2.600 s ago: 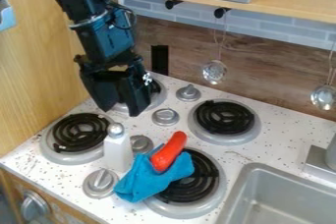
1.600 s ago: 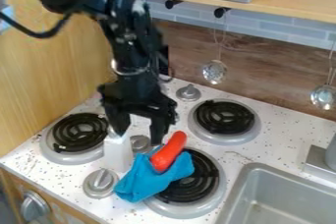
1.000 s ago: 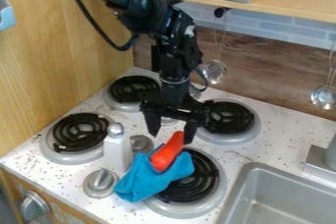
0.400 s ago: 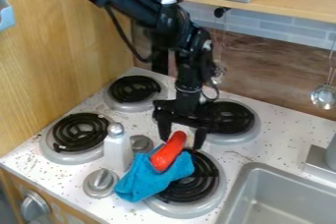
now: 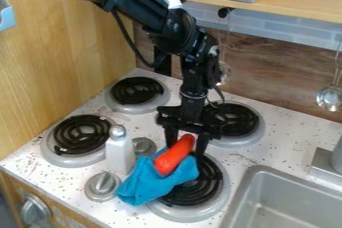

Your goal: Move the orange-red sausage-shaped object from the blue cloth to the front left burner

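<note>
1. The end effector point(image 5: 186, 151) hangs above the front right burner point(image 5: 184, 215), pointing down.
2. Its two fingers stand apart, one at each side of the upper end of the red toy point(image 5: 172, 158). Contact between the fingers and the toy cannot be determined.
3. The red toy is elongated and lies at a slant on the blue cloth point(image 5: 143, 186). Its upper end points toward the end effector; its lower end rests amid the folds.
4. The blue cloth is bunched. It overlaps the left part of the front right burner and extends onto the white speckled table point(image 5: 270, 147).
5. A white bottle point(image 5: 120, 157) with a silver cap stands upright just left of the cloth. One grey knob point(image 5: 102, 184) is situated in front of the bottle; a second knob point(image 5: 143, 146) is behind the cloth.
6. Three further burners are fitted: front left point(image 5: 81, 134), rear left point(image 5: 136, 90) and rear right point(image 5: 235, 118).
7. A grey sink point(image 5: 258, 173) occupies the lower right corner. A perforated metal ladle point(image 5: 328, 98) hangs against the wall at the right, below a wooden shelf point(image 5: 307, 4).
</note>
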`<state>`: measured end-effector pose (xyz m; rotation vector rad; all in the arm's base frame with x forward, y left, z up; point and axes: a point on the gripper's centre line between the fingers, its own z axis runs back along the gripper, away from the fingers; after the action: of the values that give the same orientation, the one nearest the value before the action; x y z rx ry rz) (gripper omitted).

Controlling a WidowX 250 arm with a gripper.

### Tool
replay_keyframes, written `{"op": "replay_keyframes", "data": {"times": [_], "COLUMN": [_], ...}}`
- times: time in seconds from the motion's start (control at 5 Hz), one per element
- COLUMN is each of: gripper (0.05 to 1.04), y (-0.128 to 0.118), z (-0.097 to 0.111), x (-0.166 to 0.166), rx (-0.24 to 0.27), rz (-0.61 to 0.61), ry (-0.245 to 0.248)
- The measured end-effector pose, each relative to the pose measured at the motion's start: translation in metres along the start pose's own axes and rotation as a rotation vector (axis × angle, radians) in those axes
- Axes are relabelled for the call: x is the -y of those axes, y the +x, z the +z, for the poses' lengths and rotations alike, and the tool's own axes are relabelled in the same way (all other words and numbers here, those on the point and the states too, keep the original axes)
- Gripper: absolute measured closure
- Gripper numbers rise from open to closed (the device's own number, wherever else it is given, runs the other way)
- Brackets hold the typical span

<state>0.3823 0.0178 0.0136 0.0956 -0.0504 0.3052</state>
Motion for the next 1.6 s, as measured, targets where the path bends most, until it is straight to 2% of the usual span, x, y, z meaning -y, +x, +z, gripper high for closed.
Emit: {"op": "replay_keyframes", "data": {"times": [0.2, 0.4, 0.6, 0.8, 1.0, 1.2, 1.4, 1.6], "gripper": [0.534, 0.534, 0.534, 0.534, 0.534, 0.534, 0.534, 0.534], "y": [-0.001, -0.002, -0.003, -0.001, 0.003, 0.004, 0.01, 0.003], "z": [0.0, 0.001, 0.005, 0.028, 0.046, 0.051, 0.077, 0.095], "x": [0.0, 0.003, 0.01, 0.015, 0.02, -0.003, -0.031, -0.054], "rx": [-0.004, -0.014, -0.034, -0.009, -0.011, -0.037, 0.036, 0.064], "rz": [0.002, -0.003, 0.003, -0.004, -0.035, -0.039, -0.078, -0.094], "ry": [-0.001, -0.019, -0.059, -0.116, -0.171, -0.167, -0.201, -0.287]}}
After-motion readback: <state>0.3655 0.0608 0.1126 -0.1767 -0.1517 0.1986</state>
